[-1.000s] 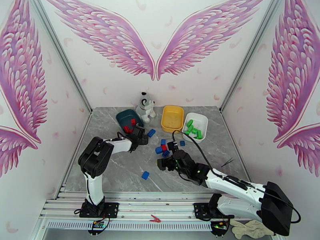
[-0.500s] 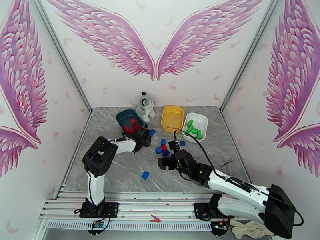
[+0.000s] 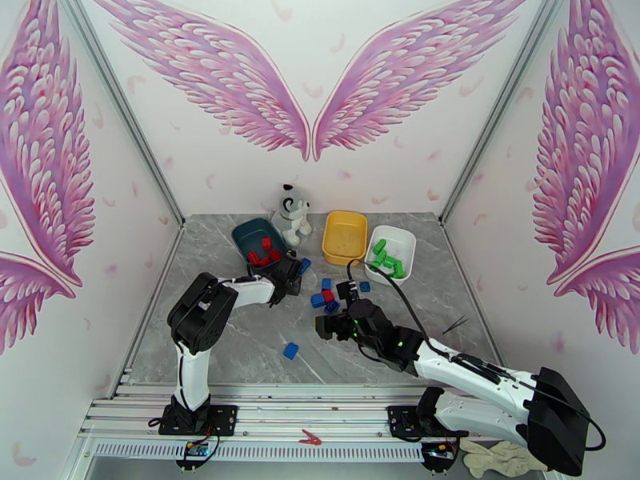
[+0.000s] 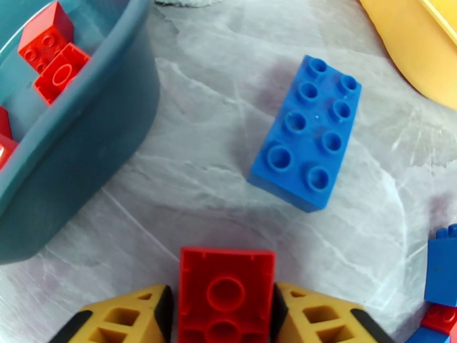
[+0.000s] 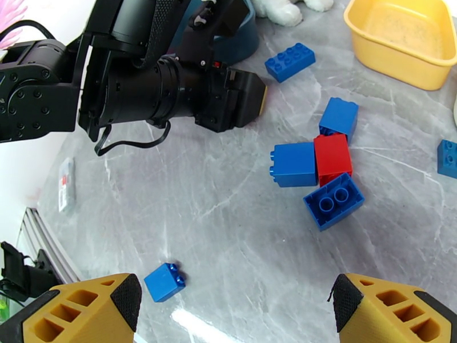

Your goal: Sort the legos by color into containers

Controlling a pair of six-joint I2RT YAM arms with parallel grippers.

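In the left wrist view, my left gripper (image 4: 225, 321) is shut on a red lego (image 4: 225, 292), its yellow fingers (image 4: 131, 318) pressed against both sides. It hovers just right of the dark teal container (image 4: 85, 127), which holds several red legos (image 4: 51, 50). A blue eight-stud lego (image 4: 307, 132) lies ahead on the table. From above, the left gripper (image 3: 298, 270) sits by the teal container (image 3: 240, 231). My right gripper (image 5: 237, 310) is open, over a cluster of blue legos (image 5: 294, 164) around one red lego (image 5: 333, 158). Green legos (image 3: 384, 258) fill the white container (image 3: 408, 250).
The yellow container (image 3: 328, 238) stands between the teal and white ones. A plush dog (image 3: 293, 214) sits to the right of the teal container. Single blue legos lie near the front (image 3: 290, 350) and right of the cluster (image 3: 365, 286). A thin dark object (image 3: 456, 323) lies at the right.
My left gripper has shifted a little right along the teal container's near side and its jaws have closed on the red lego. The right arm has barely moved.
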